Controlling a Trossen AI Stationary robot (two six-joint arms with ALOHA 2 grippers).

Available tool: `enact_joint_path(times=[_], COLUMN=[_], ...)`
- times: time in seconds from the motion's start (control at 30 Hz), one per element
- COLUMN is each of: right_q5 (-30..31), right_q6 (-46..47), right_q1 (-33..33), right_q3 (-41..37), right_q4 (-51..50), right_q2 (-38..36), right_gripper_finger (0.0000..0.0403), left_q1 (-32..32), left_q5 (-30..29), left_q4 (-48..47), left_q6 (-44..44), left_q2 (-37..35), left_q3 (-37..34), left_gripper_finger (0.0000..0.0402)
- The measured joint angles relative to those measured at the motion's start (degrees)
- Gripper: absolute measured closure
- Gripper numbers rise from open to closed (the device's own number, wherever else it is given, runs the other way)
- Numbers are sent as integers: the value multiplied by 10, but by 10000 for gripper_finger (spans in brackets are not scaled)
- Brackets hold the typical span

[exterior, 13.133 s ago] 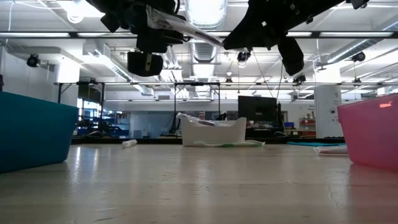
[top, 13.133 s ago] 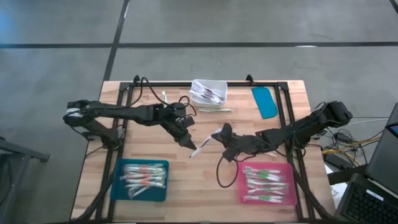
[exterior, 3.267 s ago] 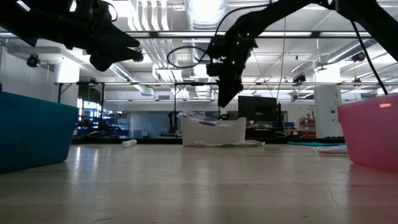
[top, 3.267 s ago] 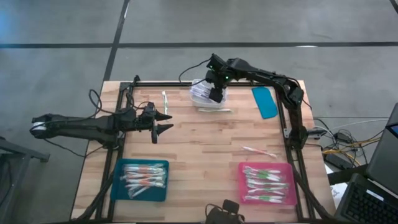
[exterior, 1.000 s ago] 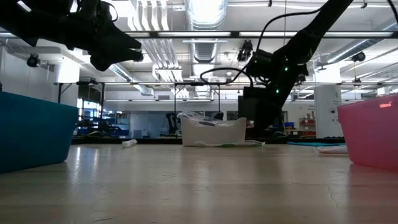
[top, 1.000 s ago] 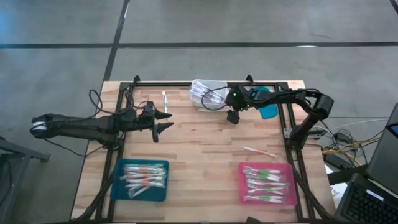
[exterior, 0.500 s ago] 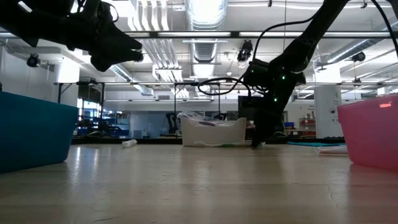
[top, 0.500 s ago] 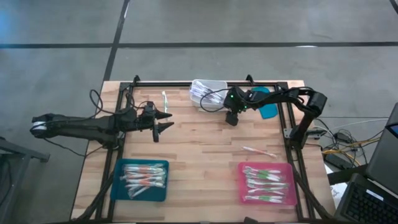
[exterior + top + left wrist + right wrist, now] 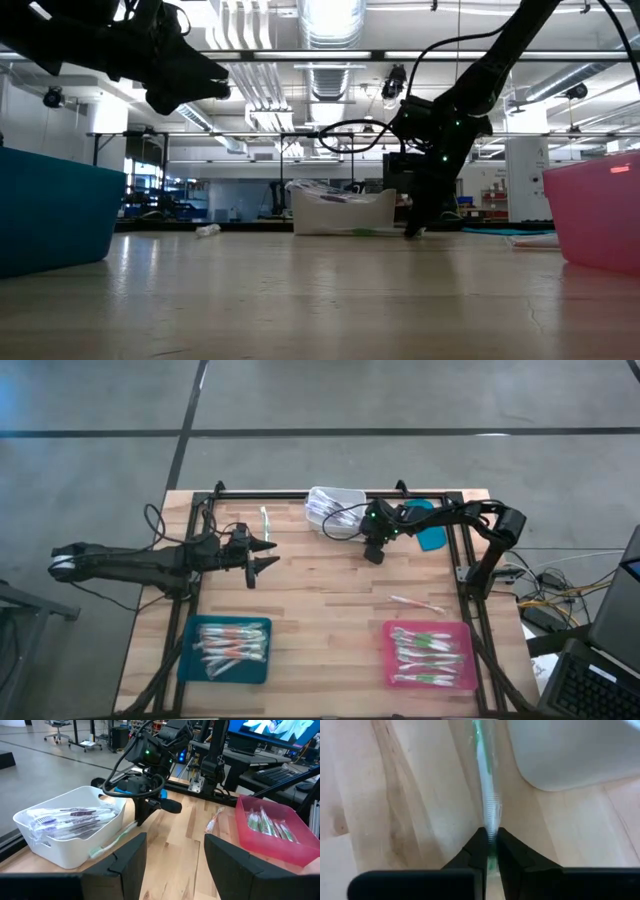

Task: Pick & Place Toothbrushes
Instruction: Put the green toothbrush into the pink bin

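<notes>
Your right gripper (image 9: 489, 851) is down on the surface (image 9: 330, 585) just beside the white bin (image 9: 335, 508), its jaws clamped on the end of a green toothbrush (image 9: 487, 795) that lies flat against the bin's wall. This looks like the pick step. The next move probably calls for a straight lift before any swing, so the toothbrush clears the bin edge. The pink tray (image 9: 430, 656) holding other green brushes seems the likely drop. One loose toothbrush (image 9: 415, 603) lies in between, so pass above it. Your left gripper (image 9: 262, 554) waits over open wood to the left, jaws apart, well clear of that path.
</notes>
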Motion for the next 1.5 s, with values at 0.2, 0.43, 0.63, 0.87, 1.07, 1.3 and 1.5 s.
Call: enact_joint_path(times=[0.2,0.43,0.63,0.87,1.07,1.3,1.5], right_q5=[-32,-56,-73,-92,-93,-91,-51], right_q6=[10,9,20,60,134,243,368], right_q1=[0,13,39,95,155,243,347], right_q3=[-1,-1,-1,-1,0,-1,-1], right_q4=[-15,-78,-128,-216,-255,-284,-342], right_q2=[-7,-36,-96,-201,-301,-394,-439], right_gripper_finger=[383,387,388,389,389,389,389], left_q1=[0,0,0,0,0,0,0], left_q5=[0,0,0,0,0,0,0], left_q4=[0,0,0,2,5,5,5], left_q6=[0,0,0,-1,-1,-2,-2], left_q2=[0,0,0,0,0,0,0], left_q3=[0,0,0,0,0,0,0], left_gripper_finger=[200,200,200,200,200,200,200])
